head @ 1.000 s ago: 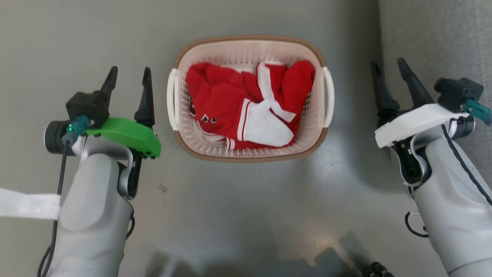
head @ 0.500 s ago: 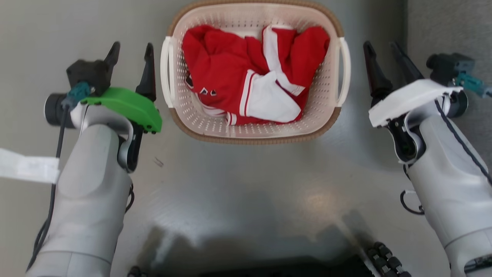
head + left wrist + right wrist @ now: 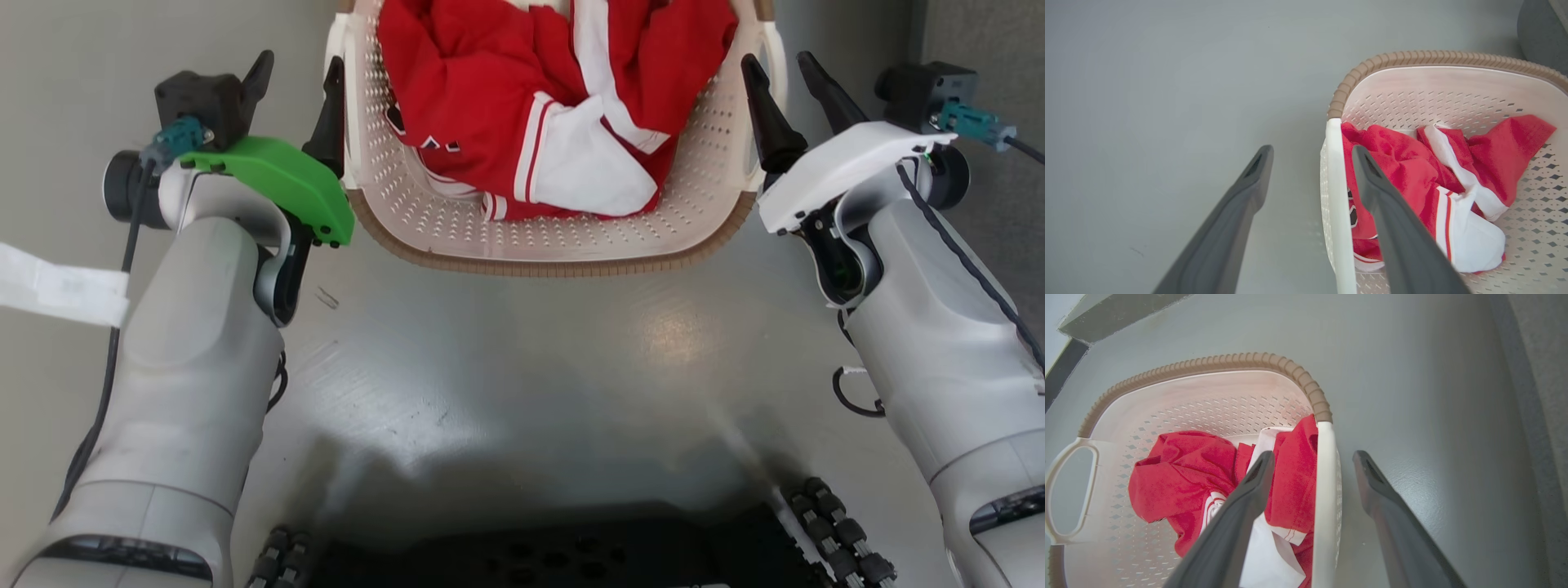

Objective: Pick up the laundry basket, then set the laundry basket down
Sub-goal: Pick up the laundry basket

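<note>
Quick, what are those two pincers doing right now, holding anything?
Left pincer: open, astride one handle of the basket, gripping nothing.
Right pincer: open, astride the other handle, gripping nothing.

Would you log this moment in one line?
left end effector open, laundry basket's left handle between fingers | right end effector open, right handle between fingers

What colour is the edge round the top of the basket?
Brown, with a woven look. The rim shows best in the right wrist view.
</note>
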Motion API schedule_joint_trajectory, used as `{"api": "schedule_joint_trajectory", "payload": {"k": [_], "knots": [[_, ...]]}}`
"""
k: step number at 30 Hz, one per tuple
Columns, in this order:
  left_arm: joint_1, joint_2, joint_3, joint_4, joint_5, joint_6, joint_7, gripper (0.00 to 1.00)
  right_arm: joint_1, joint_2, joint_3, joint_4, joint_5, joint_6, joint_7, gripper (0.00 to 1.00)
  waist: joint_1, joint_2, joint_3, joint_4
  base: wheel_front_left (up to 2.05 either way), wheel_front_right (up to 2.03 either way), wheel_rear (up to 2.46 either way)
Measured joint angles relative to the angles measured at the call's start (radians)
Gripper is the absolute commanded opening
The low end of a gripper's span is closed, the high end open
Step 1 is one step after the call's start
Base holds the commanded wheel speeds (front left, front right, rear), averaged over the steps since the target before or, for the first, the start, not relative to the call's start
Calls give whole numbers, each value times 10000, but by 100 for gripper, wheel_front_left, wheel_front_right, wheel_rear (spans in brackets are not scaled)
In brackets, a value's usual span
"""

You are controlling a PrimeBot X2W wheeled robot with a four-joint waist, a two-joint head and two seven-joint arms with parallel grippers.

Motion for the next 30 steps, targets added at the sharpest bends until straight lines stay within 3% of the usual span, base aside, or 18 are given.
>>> {"api": "schedule_joint_trajectory", "payload": {"k": [20, 21, 23, 24, 26, 27, 28, 29, 30], "knots": [[-893, -8, -949, 1101, -920, -132, 420, 100, -978, 96, 740, 1093, 522, 0, 54, 98, 0, 0, 942, -152, 0, 0, 0], [-914, -6, -974, 1145, -951, -132, 418, 100, -990, 102, 775, 1129, 539, 0, 54, 78, 0, 0, 948, -152, 0, 0, 0], [-963, -6, -1035, 1183, -989, -134, 410, 100, -1034, 115, 842, 1210, 608, 0, 54, 73, 0, 0, 960, -151, 0, 0, 0], [-987, -6, -1072, 1198, -1032, -134, 408, 100, -1069, 123, 872, 1246, 608, 0, 52, 49, 0, 0, 964, -151, 0, 0, 0], [-1052, -6, -1143, 1254, -1085, -134, 368, 100, -1176, 138, 947, 1298, 619, 0, 50, 35, 0, 0, 968, -152, 0, 0, 0], [-1092, -6, -1187, 1292, -1151, -134, 364, 80, -1220, 140, 989, 1308, 662, 0, 46, 18, -1, 0, 968, -154, 0, 0, 0], [-1124, -6, -1227, 1338, -1183, -134, 362, 45, -1249, 178, 1032, 1317, 711, -10, 40, 8, -1, 0, 967, -158, 0, 0, 0], [-1140, -17, -1269, 1371, -1223, -161, 362, 41, -1280, 192, 1058, 1346, 761, -15, 38, 0, -1, 0, 964, -162, 0, 0, 0], [-1150, -48, -1310, 1409, -1243, -211, 362, 2, -1329, 203, 1104, 1358, 807, -12, 38, 0, -1, 0, 962, -167, 0, 0, 0]]}}
